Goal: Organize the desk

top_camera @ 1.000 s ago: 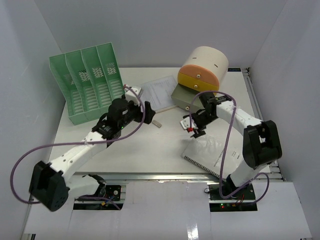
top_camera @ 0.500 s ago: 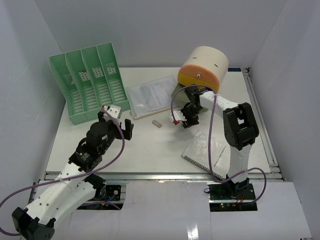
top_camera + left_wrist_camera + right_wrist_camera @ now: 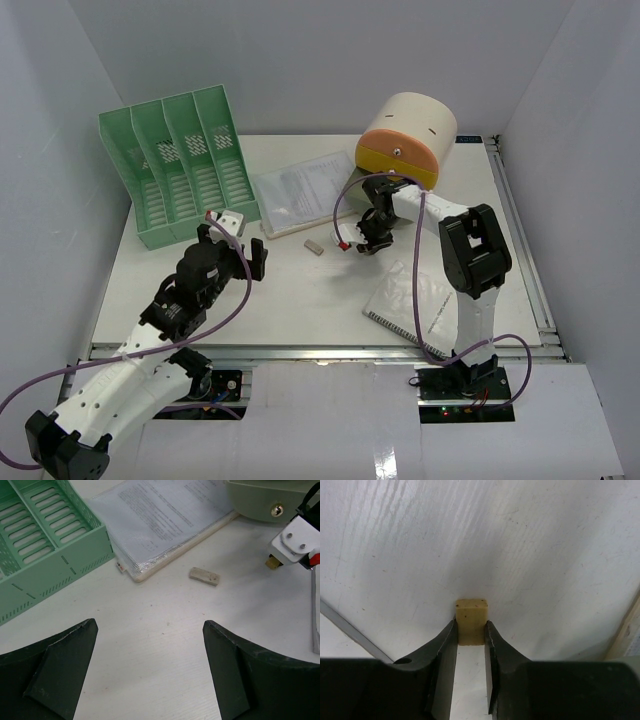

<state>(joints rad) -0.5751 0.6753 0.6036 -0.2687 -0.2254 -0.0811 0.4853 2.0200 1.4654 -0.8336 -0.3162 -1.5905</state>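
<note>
Progress: early, by judgement; most items lie loose on the desk (image 3: pixel 300 300). No papers show in the slots of the green file rack (image 3: pixel 175 170); the clear document sleeve (image 3: pixel 300 190) lies flat beyond the left gripper (image 3: pixel 232 248); the spiral notebook (image 3: pixel 415 305) lies behind the right gripper (image 3: pixel 360 241); a small beige eraser (image 3: pixel 314 246) lies between the two grippers.

Left jaws stand wide, holding nothing; right jaws stand narrow, clamped on a small tan block (image 3: pixel 471 611) that protrudes past the fingertips, close over the desk surface; contact cannot be told.

Only the right wrist view shows this grip clearly; only the left wrist view shows the knob of the grey-green drawer (image 3: pixel 265 500), ahead of the left jaws to their right; only the top view shows the notebook clearly.
</note>
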